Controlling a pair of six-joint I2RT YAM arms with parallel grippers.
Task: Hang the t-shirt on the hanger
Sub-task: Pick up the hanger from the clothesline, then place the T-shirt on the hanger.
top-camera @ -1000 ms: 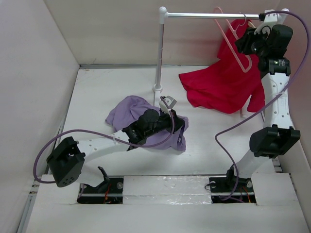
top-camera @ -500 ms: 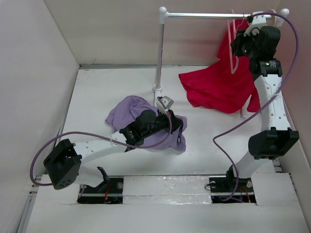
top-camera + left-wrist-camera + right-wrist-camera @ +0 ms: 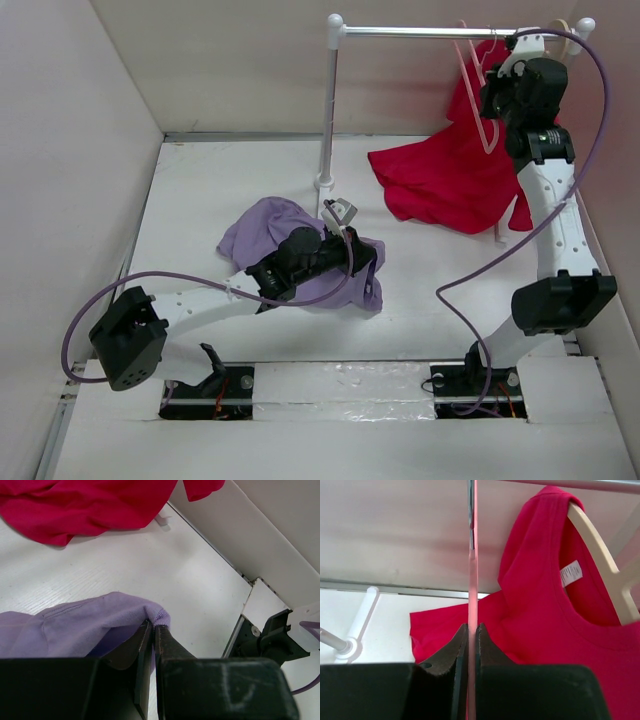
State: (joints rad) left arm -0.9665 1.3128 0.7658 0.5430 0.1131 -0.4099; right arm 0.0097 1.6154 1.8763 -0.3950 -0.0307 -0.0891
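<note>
Two shirts: a purple t-shirt [image 3: 75, 625], its edge pinched by the left gripper [image 3: 152, 627], and a red shirt [image 3: 440, 180] at two o'clock. There, the right gripper [image 3: 471, 630] clamps the one pink hanger [image 3: 472, 580].

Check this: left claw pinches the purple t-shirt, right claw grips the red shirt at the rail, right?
Not quite: the right claw grips the pink hanger, not the red shirt, as the right wrist view shows. The left claw does pinch the purple t-shirt.
</note>
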